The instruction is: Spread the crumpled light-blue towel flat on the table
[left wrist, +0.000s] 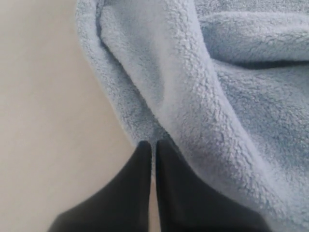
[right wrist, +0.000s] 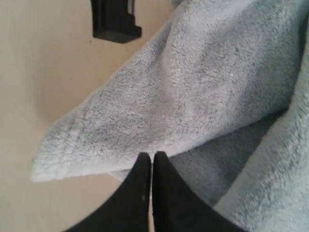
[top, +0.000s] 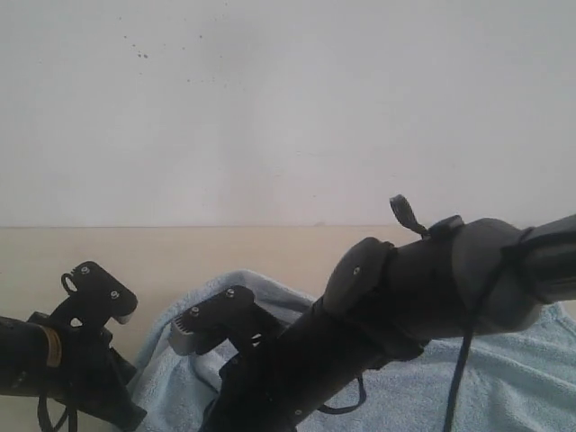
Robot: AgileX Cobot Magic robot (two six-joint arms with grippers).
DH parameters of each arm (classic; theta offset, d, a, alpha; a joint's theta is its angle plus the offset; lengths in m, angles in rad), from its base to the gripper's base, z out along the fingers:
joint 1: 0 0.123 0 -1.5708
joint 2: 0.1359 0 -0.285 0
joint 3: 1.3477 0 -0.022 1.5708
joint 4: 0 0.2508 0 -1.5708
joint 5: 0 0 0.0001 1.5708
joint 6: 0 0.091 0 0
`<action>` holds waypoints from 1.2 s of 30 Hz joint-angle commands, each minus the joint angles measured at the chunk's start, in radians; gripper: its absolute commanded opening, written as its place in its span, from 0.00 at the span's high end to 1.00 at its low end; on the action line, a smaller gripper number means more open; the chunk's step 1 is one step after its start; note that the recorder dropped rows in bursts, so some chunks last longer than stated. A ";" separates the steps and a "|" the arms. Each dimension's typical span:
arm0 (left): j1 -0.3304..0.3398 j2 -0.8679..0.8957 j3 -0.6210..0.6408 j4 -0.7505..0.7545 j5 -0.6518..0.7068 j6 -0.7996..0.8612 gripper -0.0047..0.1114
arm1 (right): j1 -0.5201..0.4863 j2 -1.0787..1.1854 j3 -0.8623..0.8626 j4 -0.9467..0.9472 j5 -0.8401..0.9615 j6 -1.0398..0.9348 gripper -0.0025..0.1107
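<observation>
The light-blue towel [top: 504, 378] lies bunched on the beige table [top: 180, 256] at the front, partly hidden by both arms. In the left wrist view my left gripper [left wrist: 152, 143] is shut, its tips pinching the towel [left wrist: 207, 87] where a raised fold runs down to them. In the right wrist view my right gripper [right wrist: 152, 154] is shut on the edge of a towel flap [right wrist: 183, 92] that hangs over a shadowed lower layer. A free corner [right wrist: 46, 169] sticks out over the table [right wrist: 38, 72]. In the exterior view both grippers' fingertips are hidden.
The left arm [top: 81, 346] sits at the front left, and the right arm [top: 405, 297] reaches across the middle over the towel. A black arm part [right wrist: 116, 21] stands near the flap. Bare table [left wrist: 48, 121] lies beside the towel; a white wall [top: 288, 108] rises behind.
</observation>
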 commanded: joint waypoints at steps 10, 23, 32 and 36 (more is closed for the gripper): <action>0.000 0.016 -0.006 0.605 -0.154 -0.514 0.92 | 0.000 0.068 -0.044 0.000 0.081 0.062 0.97; 0.033 0.122 -0.027 0.484 -0.098 -0.530 0.92 | 0.000 0.068 -0.044 0.000 0.079 0.060 0.97; 0.033 0.115 -0.027 0.472 -0.114 -0.549 0.92 | 0.000 0.068 -0.044 -0.008 0.084 0.060 0.97; 0.052 0.045 -0.027 0.409 -0.138 -0.555 0.92 | 0.000 0.068 -0.044 -0.008 0.084 0.060 0.97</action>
